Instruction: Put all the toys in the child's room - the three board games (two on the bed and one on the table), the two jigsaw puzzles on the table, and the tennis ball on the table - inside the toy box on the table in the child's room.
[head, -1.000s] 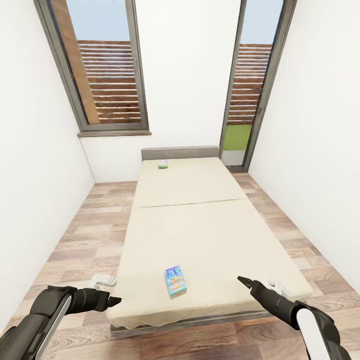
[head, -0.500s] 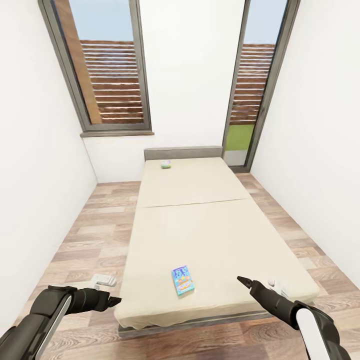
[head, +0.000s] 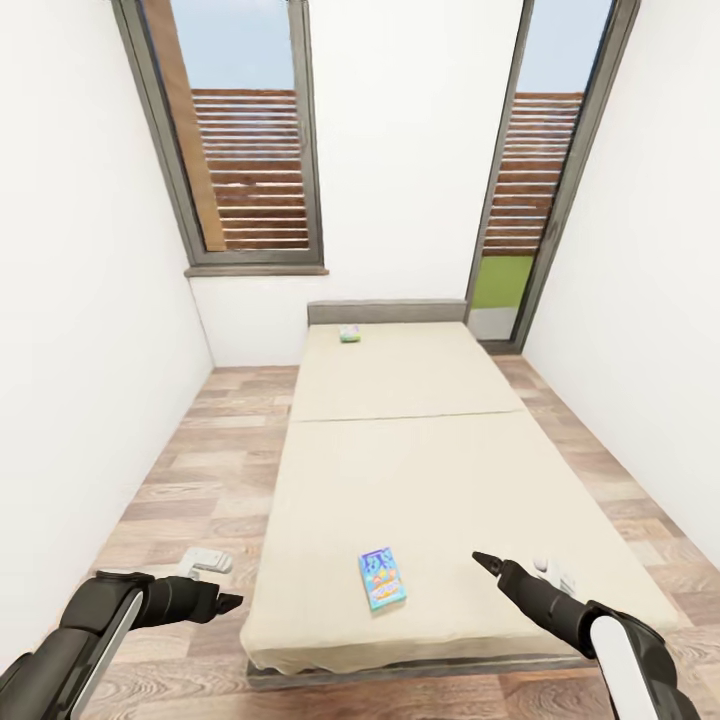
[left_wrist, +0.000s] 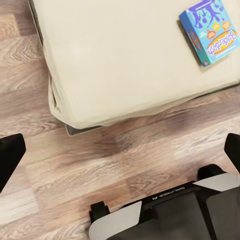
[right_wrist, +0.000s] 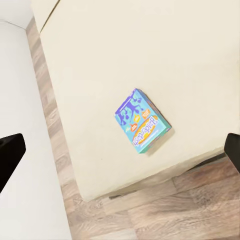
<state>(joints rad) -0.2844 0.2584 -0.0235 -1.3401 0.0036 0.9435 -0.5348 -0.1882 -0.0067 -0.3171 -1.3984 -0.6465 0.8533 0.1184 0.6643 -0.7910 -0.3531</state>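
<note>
Facing the bed (head: 420, 470), I am holding my empty left gripper (head: 228, 602) and right gripper (head: 482, 561) spread apart, well clear of the blue board game (head: 381, 578).

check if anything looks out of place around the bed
A blue board game lies askew near the foot of the bed; another small box sits by the headboard.
</note>
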